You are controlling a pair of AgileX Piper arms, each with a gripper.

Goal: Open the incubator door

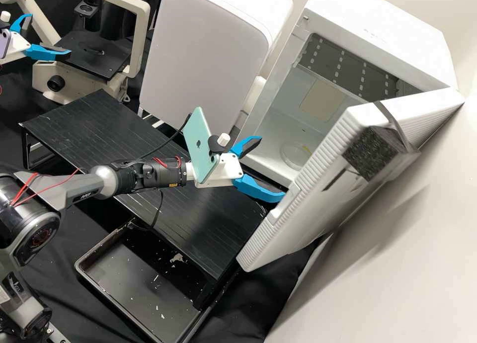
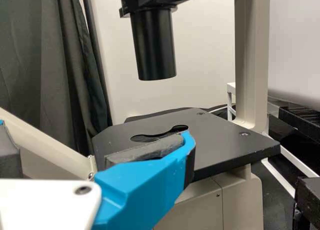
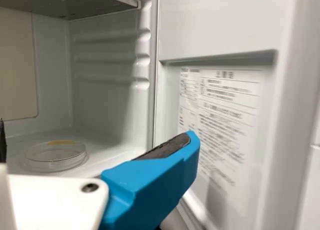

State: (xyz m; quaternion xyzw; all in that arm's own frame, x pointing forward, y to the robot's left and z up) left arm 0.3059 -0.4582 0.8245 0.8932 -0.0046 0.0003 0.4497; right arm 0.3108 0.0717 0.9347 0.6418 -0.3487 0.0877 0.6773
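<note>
We see the incubator (image 1: 377, 30) at the far right, its door (image 1: 318, 159) already open and swung out to the right. A black foam block (image 1: 372, 151) sits on the door's outer side, and a printed label (image 3: 220, 125) is on its inner face.

Our right gripper (image 1: 272, 168) is at the opening, beside the door's free edge. Its fingers stand well apart with nothing between them; we can't tell whether one touches the door.

Our left gripper (image 1: 50, 35) is at the far left, by the microscope (image 1: 136, 40), its fingers also well apart and holding nothing.

Inside the incubator we see a clear dish (image 1: 294, 156) on the floor, below a dark shelf (image 1: 348, 67). To the incubator's left stands a white cabinet (image 1: 203, 49). We have a black platform (image 1: 184, 209) in the middle, a black tray (image 1: 144, 278) nearer and lower, and a pale green phone (image 1: 198, 146) mounted on our right arm.
</note>
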